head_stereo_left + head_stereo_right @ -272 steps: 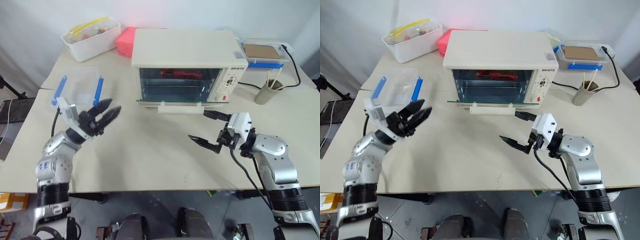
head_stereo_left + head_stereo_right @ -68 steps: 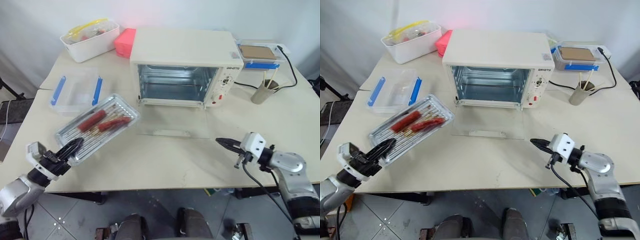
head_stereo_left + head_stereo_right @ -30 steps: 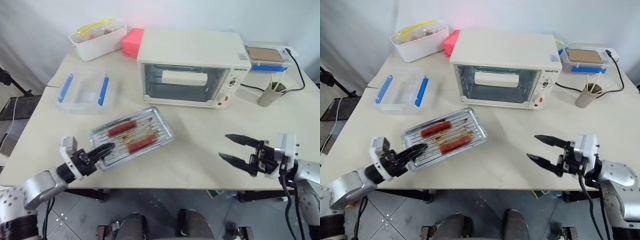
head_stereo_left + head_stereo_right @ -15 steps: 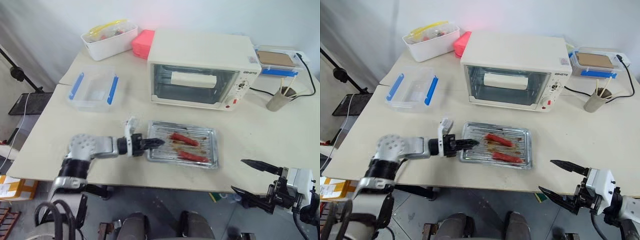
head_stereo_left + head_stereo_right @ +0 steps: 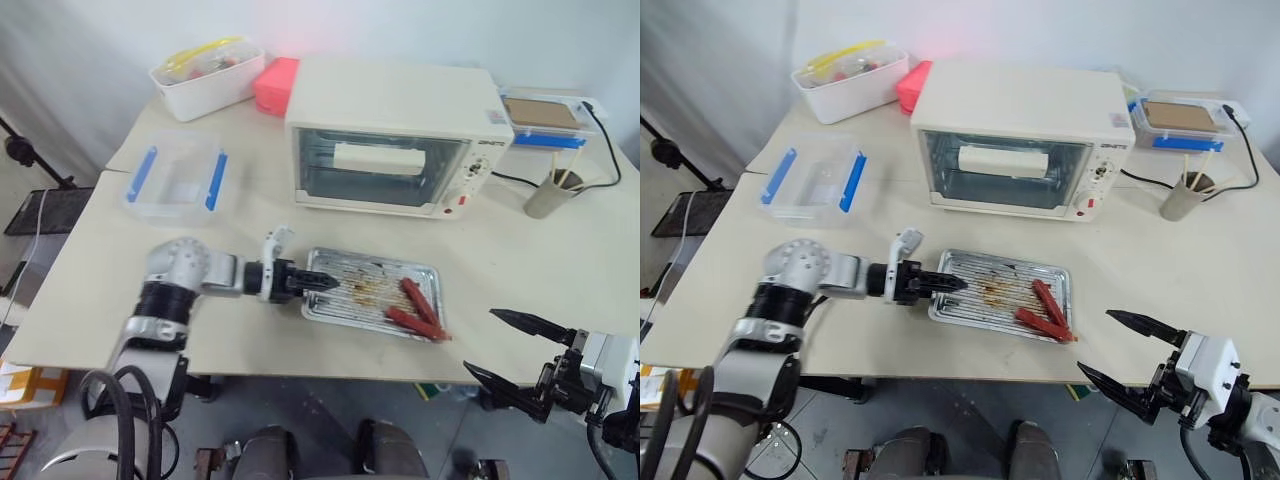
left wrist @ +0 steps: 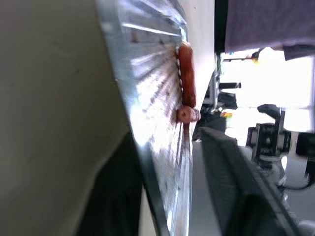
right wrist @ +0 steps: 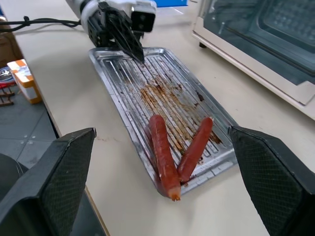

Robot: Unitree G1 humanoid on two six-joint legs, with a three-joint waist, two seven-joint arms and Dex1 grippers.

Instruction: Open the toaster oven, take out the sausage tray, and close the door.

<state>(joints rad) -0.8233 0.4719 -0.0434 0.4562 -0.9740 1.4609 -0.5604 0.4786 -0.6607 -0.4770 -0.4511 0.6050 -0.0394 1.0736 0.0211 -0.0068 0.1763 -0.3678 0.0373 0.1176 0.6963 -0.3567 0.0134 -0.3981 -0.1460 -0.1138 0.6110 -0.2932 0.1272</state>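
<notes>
Two sausages against sausage tray rim

Left pincer level, pointing right, fingers slightly parted; right pincer low, fingers spread wide.

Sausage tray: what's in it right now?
Two red sausages lie together at one end of the sausage tray, the end away from the left gripper. Brown stains mark the ridged bottom. A third sausage behind them can be ruled out.

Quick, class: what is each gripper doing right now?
Left gripper: at the sausage tray rim, one finger on each side; grip cannot be told.
Right gripper: open, holding nothing.
</notes>
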